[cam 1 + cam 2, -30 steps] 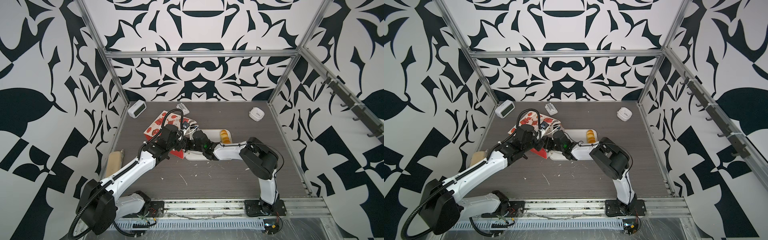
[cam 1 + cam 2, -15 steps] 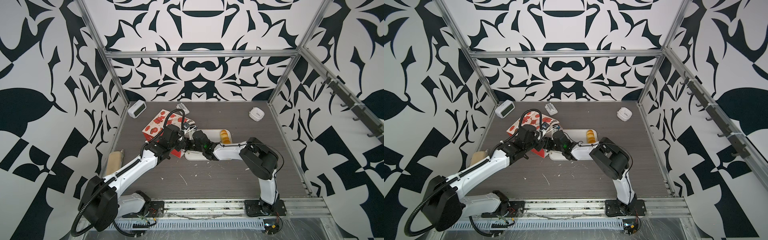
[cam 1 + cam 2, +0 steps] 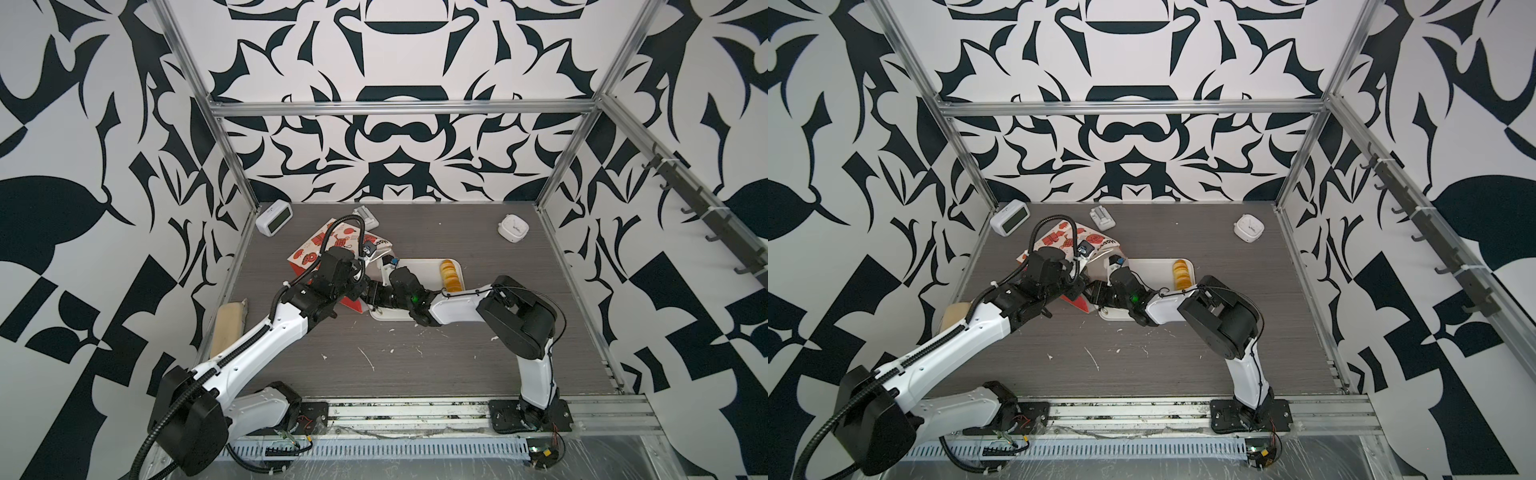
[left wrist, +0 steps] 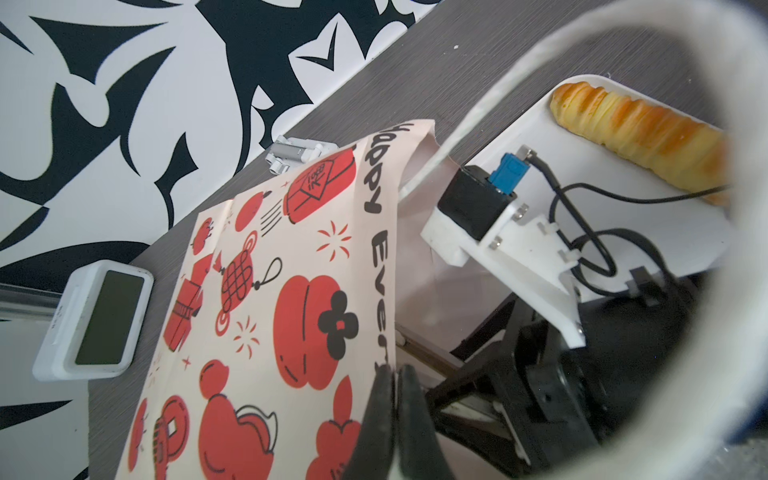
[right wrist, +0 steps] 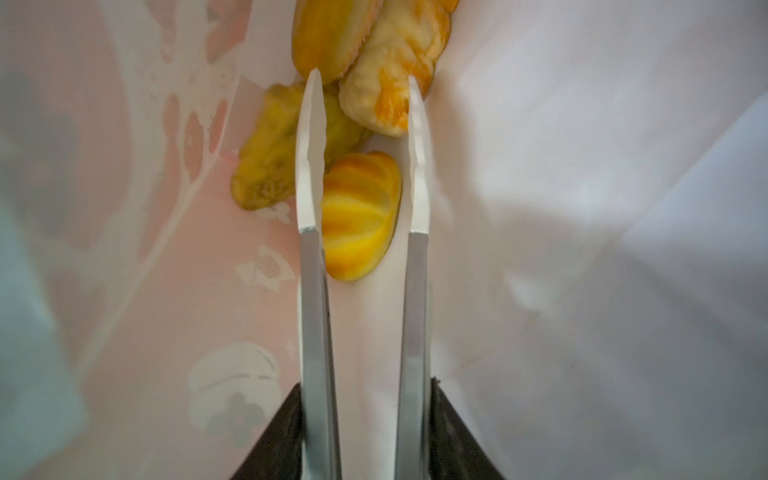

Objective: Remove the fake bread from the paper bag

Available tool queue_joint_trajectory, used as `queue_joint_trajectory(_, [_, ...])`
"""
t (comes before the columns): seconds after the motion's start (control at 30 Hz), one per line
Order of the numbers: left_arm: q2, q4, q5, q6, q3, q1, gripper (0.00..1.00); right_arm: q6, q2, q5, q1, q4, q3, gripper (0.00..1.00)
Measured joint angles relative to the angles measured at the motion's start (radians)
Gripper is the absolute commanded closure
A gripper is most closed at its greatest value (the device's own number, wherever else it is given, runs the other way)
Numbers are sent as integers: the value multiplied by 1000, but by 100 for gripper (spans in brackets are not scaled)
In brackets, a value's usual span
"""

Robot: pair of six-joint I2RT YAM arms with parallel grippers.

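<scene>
bag (image 4: 266, 291) rim just clamped by l gripper (image 4: 395, 372), so mouth is held open; r gripper (image 5: 363, 77) inside, jaws apart astride bun (image 5: 359, 216), not yet gripped.

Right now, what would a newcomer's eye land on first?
The red-and-white paper bag lies on its side left of centre, its rim pinched by the left pincer. The right pincer reaches inside, open around a yellow toy bun among other pastries. One long pastry already lies on the white tray.
</scene>
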Motion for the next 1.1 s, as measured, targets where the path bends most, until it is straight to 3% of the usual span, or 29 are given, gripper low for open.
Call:
queue_joint_trajectory(0.33, [-87, -39, 9, 12, 0, 0, 100, 3, -72, -7, 1, 14, -33, 54])
queue_joint_trajectory(1.1, [-90, -46, 50, 11, 0, 0, 100, -18, -102, 38, -40, -45, -31, 53])
